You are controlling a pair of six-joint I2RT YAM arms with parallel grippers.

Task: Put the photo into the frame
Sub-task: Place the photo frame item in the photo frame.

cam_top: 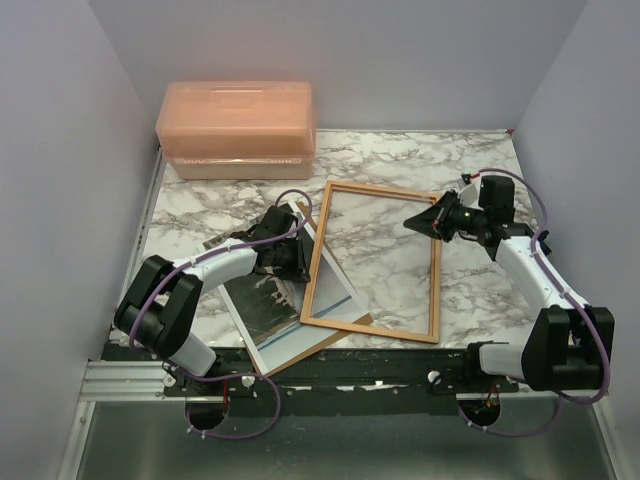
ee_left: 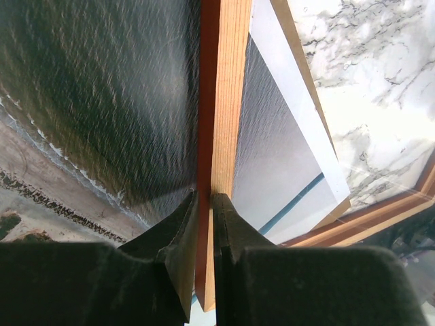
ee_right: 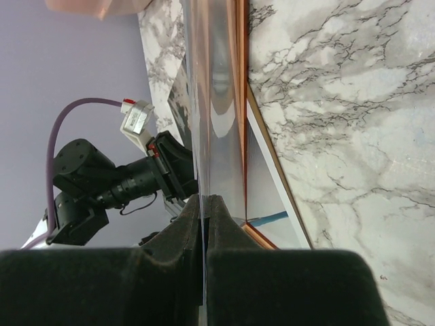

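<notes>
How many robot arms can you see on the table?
2. The left arm reaches over the photo, fingers pinching the frame's left side. The right arm is at the frame's right, fingers shut on the clear sheet. None looks hidden.

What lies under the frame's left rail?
The photo passes under the frame, its white-and-blue edge showing inside the opening; a brown board peeks out beneath. How far the board extends is covered.

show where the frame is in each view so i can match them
Top external: the frame sits mid-table, between the arms.
Left wrist: its rail runs up the centre, pinched by the left gripper.
Right wrist: thin orange edge just right of centre.
Shared landmark: the photo's blue stripe, inside the frame's opening in all three.
</notes>
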